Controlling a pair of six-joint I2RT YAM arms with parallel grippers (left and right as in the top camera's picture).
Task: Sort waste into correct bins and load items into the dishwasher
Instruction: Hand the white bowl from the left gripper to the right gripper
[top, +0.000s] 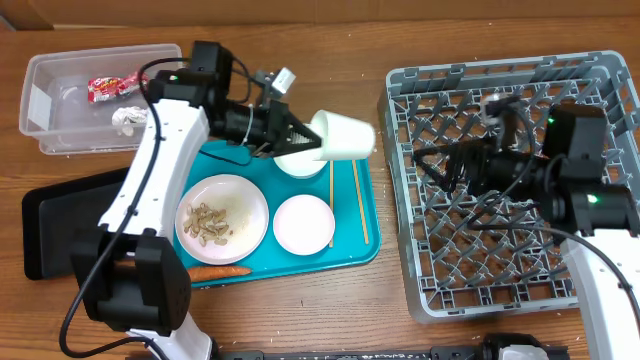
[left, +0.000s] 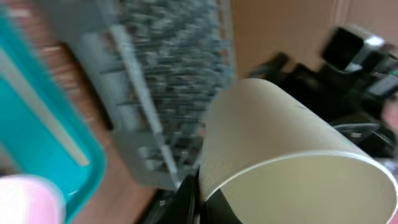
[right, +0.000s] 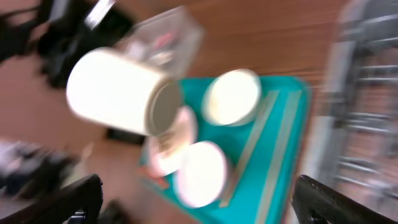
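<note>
Nearest, carrot (top: 220, 271), scrap-strewn plate (top: 222, 218), bowl (top: 303, 222) and chopsticks (top: 360, 200) awaited sorting. Beyond, the left pincer (top: 300, 138) pinched a white cup (top: 345, 137) above the teal tray (top: 300, 262); the right pincer (top: 425, 165) was spread over the bare rack (top: 480, 270). Far left, wrapper (top: 115, 87) and tissue (top: 128, 120) lay in the tub (top: 60, 110).

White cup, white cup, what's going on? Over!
Left gripper shut on white cup, tipped sideways above teal tray. Right gripper open over grey rack. Nothing between cup and rack.

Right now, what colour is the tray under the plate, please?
The tray is teal, best seen overhead.
</note>
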